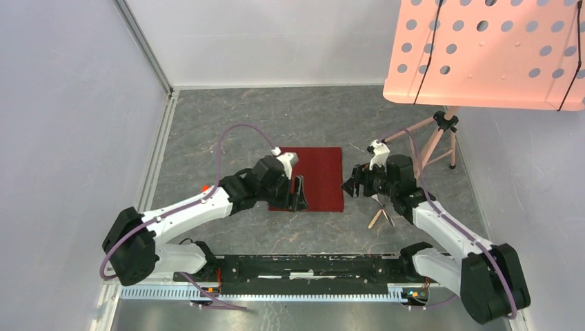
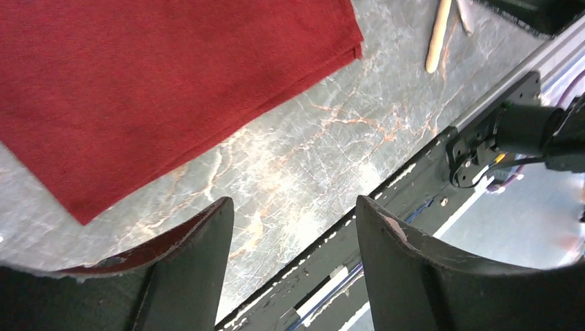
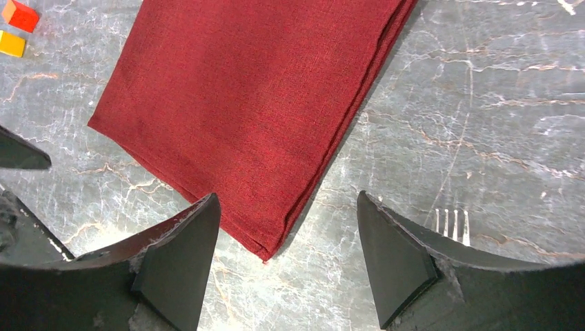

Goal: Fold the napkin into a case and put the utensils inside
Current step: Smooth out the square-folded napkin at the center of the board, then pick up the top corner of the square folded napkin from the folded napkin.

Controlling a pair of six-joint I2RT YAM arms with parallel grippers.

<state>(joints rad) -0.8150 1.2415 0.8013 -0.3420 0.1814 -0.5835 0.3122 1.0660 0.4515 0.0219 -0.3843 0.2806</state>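
The dark red napkin (image 1: 316, 178) lies flat on the grey table as a folded rectangle. It fills the upper left of the left wrist view (image 2: 152, 83) and the upper middle of the right wrist view (image 3: 255, 103). My left gripper (image 1: 298, 196) is open and empty, over the napkin's near left edge (image 2: 293, 201). My right gripper (image 1: 352, 185) is open and empty just right of the napkin; its jaws straddle the napkin's near corner (image 3: 286, 200). Two thin utensils (image 1: 381, 217) lie in a V under the right arm. Fork tines (image 3: 452, 224) show beside my right finger.
A pink perforated board (image 1: 483, 48) on a tripod (image 1: 434, 141) stands at the back right. Small red (image 3: 21, 14) and orange (image 3: 10, 43) blocks lie left of the napkin. The black base rail (image 1: 303, 265) runs along the near edge. White walls enclose the table.
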